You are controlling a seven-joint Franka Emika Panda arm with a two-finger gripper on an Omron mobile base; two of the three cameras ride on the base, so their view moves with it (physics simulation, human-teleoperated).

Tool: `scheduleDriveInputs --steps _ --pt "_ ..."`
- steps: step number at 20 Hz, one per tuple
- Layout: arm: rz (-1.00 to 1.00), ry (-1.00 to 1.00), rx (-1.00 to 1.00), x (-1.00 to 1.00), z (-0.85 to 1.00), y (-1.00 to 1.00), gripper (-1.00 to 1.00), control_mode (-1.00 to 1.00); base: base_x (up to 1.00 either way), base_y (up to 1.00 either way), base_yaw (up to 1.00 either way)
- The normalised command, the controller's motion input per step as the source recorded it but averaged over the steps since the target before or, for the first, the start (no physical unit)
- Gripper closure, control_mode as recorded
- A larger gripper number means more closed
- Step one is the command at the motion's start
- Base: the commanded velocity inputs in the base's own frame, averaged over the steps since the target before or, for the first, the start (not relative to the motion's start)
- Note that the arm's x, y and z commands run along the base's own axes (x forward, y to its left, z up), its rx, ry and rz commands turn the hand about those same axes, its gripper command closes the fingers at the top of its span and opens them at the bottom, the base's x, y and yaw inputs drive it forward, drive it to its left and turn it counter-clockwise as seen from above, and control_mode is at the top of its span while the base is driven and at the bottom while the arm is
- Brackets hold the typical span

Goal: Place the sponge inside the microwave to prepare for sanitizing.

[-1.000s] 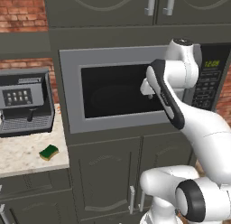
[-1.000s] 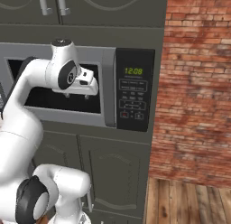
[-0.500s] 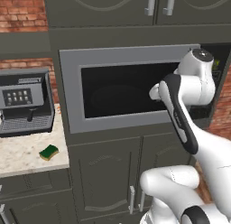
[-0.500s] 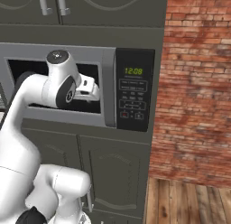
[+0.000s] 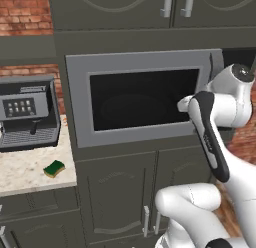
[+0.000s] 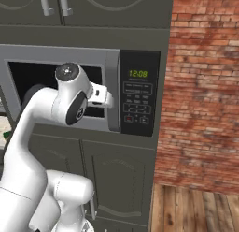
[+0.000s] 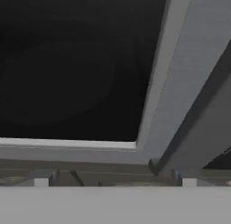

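Lying on the speckled counter [image 5: 20,174], the sponge [image 5: 54,168], just in front of the coffee machine [image 5: 27,112] and left of the microwave [image 5: 140,103]. Hovering at the door's right edge, the gripper [image 7: 115,177], fingers spread wide, gripping nothing.

The white arm covers the right end of the grey-framed microwave [image 5: 80,102] door, and the grey coffee machine [image 5: 25,114] is cut off at the left edge. Behind the dark glass everything's too murky to make out.
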Motion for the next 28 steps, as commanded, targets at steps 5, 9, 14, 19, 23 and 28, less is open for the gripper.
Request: scheduleDriveInputs --steps 5,9,14,19,23,28 --pt "0.0 -0.06 0.0 0.02 0.05 -0.38 -1.0 -1.0 0.0 0.0 0.0" --pt "0.0 0.0 0.0 0.17 0.01 -0.4 -1.0 -1.0 0.0 0.0 0.0" --pt "0.0 0.0 0.0 0.26 0.0 -0.34 -1.0 -1.0 0.0 0.0 0.0" --pt "0.0 0.0 0.0 0.38 0.0 -0.24 -1.0 -1.0 0.0 0.0 0.0" --pt "0.0 0.0 0.0 0.43 -0.02 -0.04 -1.0 -1.0 0.0 0.0 0.0" --pt "0.0 0.0 0.0 0.43 -0.04 0.0 -1.0 -1.0 0.0 0.0 0.0"
